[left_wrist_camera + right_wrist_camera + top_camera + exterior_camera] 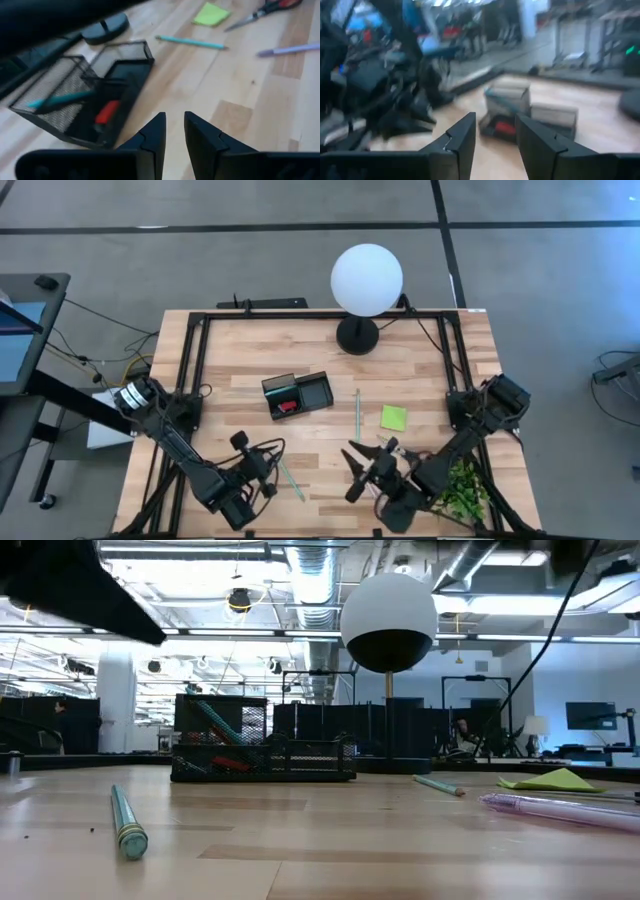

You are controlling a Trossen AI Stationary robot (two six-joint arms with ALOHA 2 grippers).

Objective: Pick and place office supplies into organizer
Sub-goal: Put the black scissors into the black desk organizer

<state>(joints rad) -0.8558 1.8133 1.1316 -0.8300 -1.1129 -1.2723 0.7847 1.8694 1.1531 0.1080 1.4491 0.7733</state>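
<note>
The black mesh organizer (297, 394) is sitting near the middle of the wooden table (240, 350), in front of the white globe lamp (366, 279). Inside it, a teal pen (60, 99) is leaning in the taller compartment and a small red item (106, 111) is lying in the tray part beside it.

The left gripper (174, 131) is hovering above the table at the front left, pointing toward the organizer, its 2 fingers standing a narrow gap apart and holding nothing. Just beside it on the wood, a teal pen (291, 478) is lying loose.

The right gripper (495, 134) is hanging over the front right of the table, its fingers parted wider than the left's, with nothing between them. Below that arm, the red-handled scissors (265, 10) are lying on the table, and a pale purple pen (289, 49) is resting near them.

A lime-green sticky pad (394, 417) is lying to the right of the organizer, with 1 more teal pen (357, 410) stretched out between the 2. A green plant (462, 490) is sitting at the front right corner.
</note>
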